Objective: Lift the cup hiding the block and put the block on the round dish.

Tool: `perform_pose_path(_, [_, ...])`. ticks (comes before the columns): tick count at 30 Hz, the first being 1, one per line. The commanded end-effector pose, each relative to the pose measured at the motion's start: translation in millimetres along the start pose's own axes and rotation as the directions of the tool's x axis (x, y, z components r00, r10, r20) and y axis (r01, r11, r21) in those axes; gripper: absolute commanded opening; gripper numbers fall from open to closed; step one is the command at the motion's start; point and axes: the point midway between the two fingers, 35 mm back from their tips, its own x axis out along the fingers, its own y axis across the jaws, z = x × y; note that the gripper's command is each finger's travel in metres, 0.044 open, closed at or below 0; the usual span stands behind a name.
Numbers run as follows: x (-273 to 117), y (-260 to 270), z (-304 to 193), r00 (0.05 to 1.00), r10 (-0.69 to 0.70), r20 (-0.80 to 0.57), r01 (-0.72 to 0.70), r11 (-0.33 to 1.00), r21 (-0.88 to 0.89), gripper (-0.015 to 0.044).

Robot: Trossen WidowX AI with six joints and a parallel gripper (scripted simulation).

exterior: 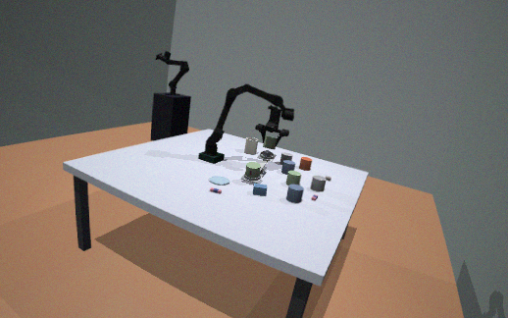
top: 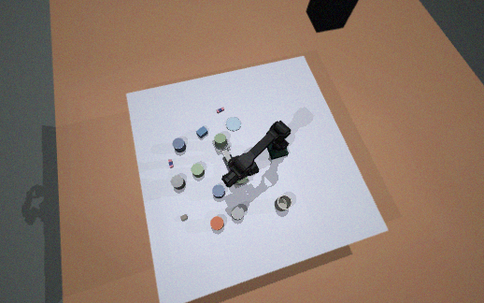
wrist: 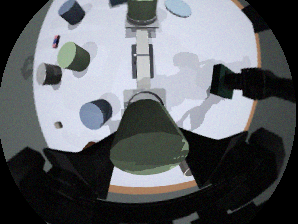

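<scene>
Looks like pale metal, smooth with a dull sheen, on the balance (top: pixel 226 156) (exterior: pixel 247 180) (wrist: pixel 143 70). Seems matt and smooth, like plastic, on the green cup (top: pixel 220 140) (exterior: pixel 253 170) (wrist: pixel 142 11) standing at one end of it. Reads as smooth and flat-toned on the dish (top: pixel 234 123) (exterior: pixel 219 181) (wrist: pixel 178 7) near the balance. Beneath the balance, appears matt and even on the table (top: pixel 183 262) (exterior: pixel 168 182) (wrist: pixel 200 55).

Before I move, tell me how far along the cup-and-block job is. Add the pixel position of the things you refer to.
Looks partly done: one green cup (top: pixel 242 181) (exterior: pixel 270 143) (wrist: pixel 150 135) is raised over its end of the balance (top: pixel 226 155) (wrist: pixel 143 42); the other cup (top: pixel 220 138) (exterior: pixel 253 170) (wrist: pixel 142 10) stands opposite.
In hand: that raised cup, in the tool (top: pixel 240 177) (exterior: pixel 270 138) (wrist: pixel 147 131).
Left: block onto the bare dish (top: pixel 234 123) (exterior: pixel 219 181) (wrist: pixel 178 7), release, arm clear. I can't make out the block.
</scene>
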Motion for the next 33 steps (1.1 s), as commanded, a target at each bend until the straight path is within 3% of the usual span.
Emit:
perform_pose_path(1, [-7.6, 0.1, -0.5, 1.000, 0.009, -0.006, -0.009, 1.000, 0.005, 0.0000])
perform_pose_path(24, [-36.5, -5.5, 1.2, 1.000, 0.008, -0.006, -0.008, 1.000, 0.005, 0.0000])
perform_pose_path(33, [-30.9, -5.1, 1.6, 1.000, 0.000, 0.000, 0.000, 1.000, 0.000, 0.0000])
